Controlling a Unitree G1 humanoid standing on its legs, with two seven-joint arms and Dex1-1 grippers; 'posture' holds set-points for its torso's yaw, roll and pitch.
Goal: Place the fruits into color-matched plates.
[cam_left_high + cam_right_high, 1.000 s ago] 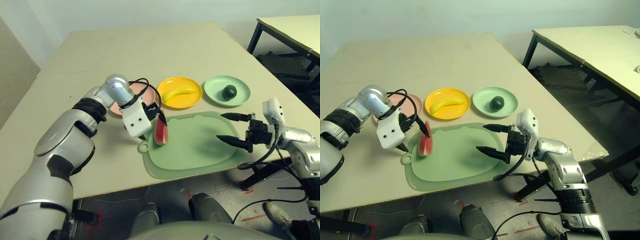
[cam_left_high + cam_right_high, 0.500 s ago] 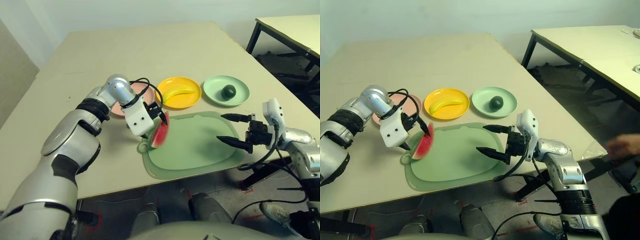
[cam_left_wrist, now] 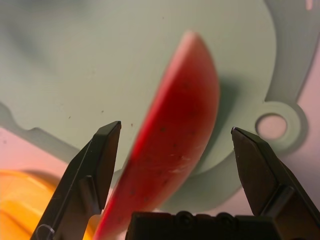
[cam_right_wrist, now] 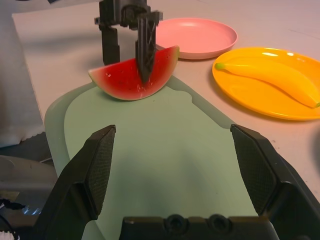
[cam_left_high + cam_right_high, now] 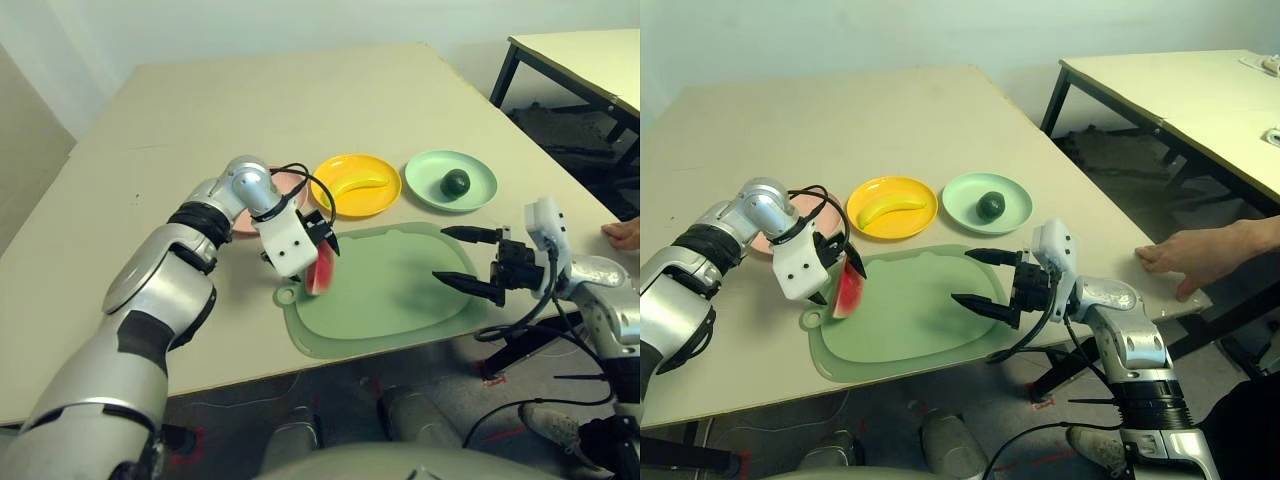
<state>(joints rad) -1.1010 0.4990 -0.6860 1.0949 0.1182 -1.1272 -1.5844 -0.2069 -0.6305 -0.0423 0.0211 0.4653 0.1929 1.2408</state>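
The red watermelon wedge [image 5: 322, 272] stands on its rind at the left edge of the pale green mat [image 5: 400, 300]. My left gripper [image 5: 320, 262] is open and straddles it, one black finger [image 4: 145, 50] on either side, with gaps in the left wrist view. The pink plate [image 4: 195, 35] lies just behind, partly hidden by my left arm. A banana [image 5: 362, 185] lies in the yellow plate [image 5: 340, 205]. The dark avocado [image 5: 455, 182] sits in the mint green plate [image 5: 430, 190]. My right gripper [image 5: 440, 253] hovers open over the mat's right end.
A person's hand [image 5: 1180, 262] rests on the table's right edge, close to my right arm. A second table [image 5: 1180, 80] stands at the far right. Bare tabletop stretches behind the plates.
My left gripper has shifted a little right over the wedge, which tipped and now leans. A person's hand has come onto the table's right edge. The right gripper has not moved.
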